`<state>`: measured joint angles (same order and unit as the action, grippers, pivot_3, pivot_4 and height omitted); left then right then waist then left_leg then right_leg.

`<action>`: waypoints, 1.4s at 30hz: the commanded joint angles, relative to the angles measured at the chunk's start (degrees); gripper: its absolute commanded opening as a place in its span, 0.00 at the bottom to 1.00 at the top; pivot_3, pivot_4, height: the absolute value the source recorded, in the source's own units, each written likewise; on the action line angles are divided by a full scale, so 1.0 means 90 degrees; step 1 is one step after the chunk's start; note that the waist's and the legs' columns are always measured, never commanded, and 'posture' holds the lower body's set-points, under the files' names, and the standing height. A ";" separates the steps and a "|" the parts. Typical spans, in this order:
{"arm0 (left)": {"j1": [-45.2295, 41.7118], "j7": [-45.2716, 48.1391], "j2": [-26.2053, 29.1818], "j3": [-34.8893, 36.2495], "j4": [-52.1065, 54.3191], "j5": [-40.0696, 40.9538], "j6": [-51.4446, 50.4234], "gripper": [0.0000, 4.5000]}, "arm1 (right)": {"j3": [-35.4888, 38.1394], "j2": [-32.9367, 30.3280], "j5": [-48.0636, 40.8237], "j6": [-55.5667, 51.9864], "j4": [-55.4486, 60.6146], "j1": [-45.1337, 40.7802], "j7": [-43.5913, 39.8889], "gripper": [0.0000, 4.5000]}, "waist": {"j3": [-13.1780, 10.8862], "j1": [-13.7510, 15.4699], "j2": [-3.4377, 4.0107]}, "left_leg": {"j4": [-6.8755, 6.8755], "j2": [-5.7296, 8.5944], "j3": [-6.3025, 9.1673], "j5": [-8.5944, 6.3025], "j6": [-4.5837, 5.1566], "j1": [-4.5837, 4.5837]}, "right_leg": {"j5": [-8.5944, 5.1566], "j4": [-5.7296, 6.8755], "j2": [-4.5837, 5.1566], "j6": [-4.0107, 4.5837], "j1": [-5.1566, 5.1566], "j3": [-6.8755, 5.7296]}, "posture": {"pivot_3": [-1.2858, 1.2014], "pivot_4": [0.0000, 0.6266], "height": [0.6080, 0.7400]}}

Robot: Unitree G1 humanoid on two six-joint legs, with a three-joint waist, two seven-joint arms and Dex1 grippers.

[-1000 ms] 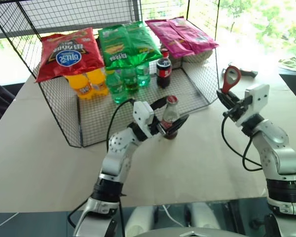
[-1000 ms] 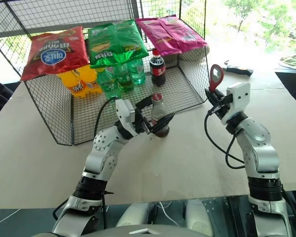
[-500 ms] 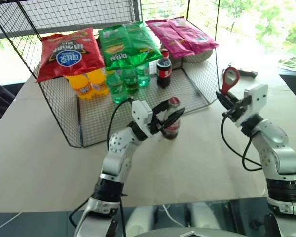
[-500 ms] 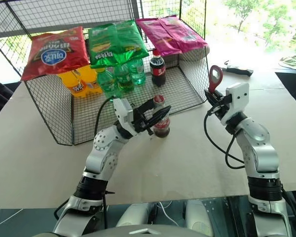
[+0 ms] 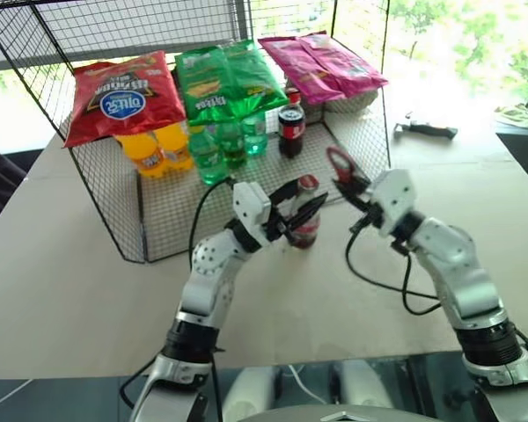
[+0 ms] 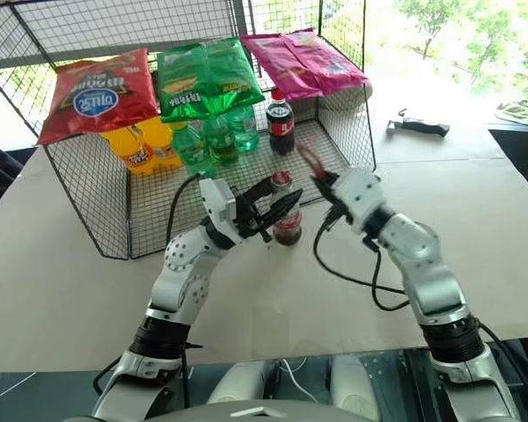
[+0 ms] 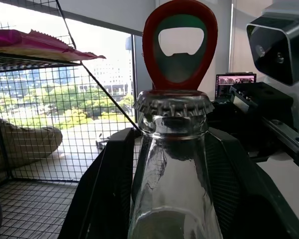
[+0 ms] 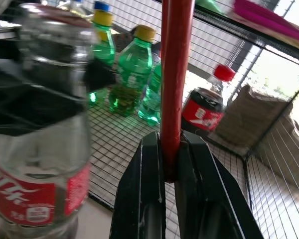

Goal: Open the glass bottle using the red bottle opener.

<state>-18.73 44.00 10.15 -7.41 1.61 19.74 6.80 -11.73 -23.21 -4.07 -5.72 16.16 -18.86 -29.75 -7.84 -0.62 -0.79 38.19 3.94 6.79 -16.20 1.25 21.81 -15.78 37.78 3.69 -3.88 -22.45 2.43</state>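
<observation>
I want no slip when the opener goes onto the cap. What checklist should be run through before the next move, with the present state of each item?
1. Glass bottle upright on the table: ok.
2. Left gripper closed on the bottle: ok, fingers on both sides of it.
3. Red bottle opener clamped in the right gripper: ok.
4. Cap on the bottle: ok, crimped in place.
5. Opener head hooked under the cap's edge: not ok; it stands beyond the cap.
6. Opener head lined up with the cap: not ok; it is still off to the right.
</observation>
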 commanded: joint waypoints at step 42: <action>-0.0077 -0.0106 -0.0093 -0.0271 -0.0440 -0.0303 -0.0049 0.37 | -0.0546 -0.0890 0.4165 0.3619 -0.1591 -0.0810 0.1572 0.00 | 0.0028 0.0026 -0.0013 | 0.0004 0.0001 0.0005 -0.0001 -0.0001 -0.0031 | 0.0000 -0.0005 -0.0003 0.0000 0.0039 -0.0005 | 0.52 0.24 1.00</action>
<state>-19.88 43.59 9.61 -8.49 -0.54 18.73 7.79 -14.73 -30.57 31.82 23.38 0.69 -25.54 -15.00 -7.59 -0.38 -0.91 38.23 3.95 6.83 -16.20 1.25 21.53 -15.78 37.73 3.66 -3.88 -22.10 2.40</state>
